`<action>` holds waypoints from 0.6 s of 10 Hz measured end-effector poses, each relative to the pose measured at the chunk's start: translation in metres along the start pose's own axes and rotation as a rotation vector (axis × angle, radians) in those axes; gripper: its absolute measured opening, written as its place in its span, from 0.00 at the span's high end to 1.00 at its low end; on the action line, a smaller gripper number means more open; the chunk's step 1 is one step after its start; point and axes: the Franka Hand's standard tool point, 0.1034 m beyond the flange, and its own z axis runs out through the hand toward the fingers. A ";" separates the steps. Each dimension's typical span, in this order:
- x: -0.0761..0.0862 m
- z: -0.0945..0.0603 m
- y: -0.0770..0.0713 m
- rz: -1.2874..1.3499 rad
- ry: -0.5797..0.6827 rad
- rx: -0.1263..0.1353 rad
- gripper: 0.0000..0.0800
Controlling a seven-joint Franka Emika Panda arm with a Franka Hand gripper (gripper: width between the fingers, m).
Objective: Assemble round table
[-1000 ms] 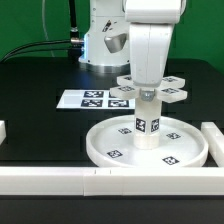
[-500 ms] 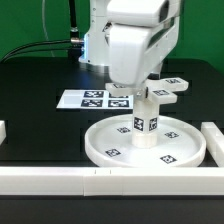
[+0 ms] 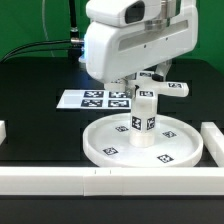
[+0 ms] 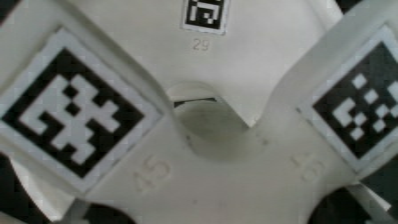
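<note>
While hand [image 3: 146,82] grasps foot [image 3: 160,86] atop leg [image 3: 143,122] | leg at disc [image 3: 147,140] centre | next: keep twisting it home, foot arms at 3 o'clock.

The white rimmed disc [image 3: 147,142] lies flat, tags up. The short leg [image 3: 143,122] stands upright at its centre. The cross-shaped foot [image 3: 158,84] sits atop the leg.

Smooth white plastic disc [image 3: 148,142], leg [image 3: 143,124], foot [image 4: 196,150], probably matt, black table [image 3: 40,100]
</note>
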 end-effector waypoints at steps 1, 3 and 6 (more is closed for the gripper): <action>-0.001 0.000 0.001 0.130 0.016 0.020 0.44; -0.002 0.001 0.002 0.354 0.056 0.051 0.44; -0.001 0.000 0.002 0.542 0.094 0.064 0.44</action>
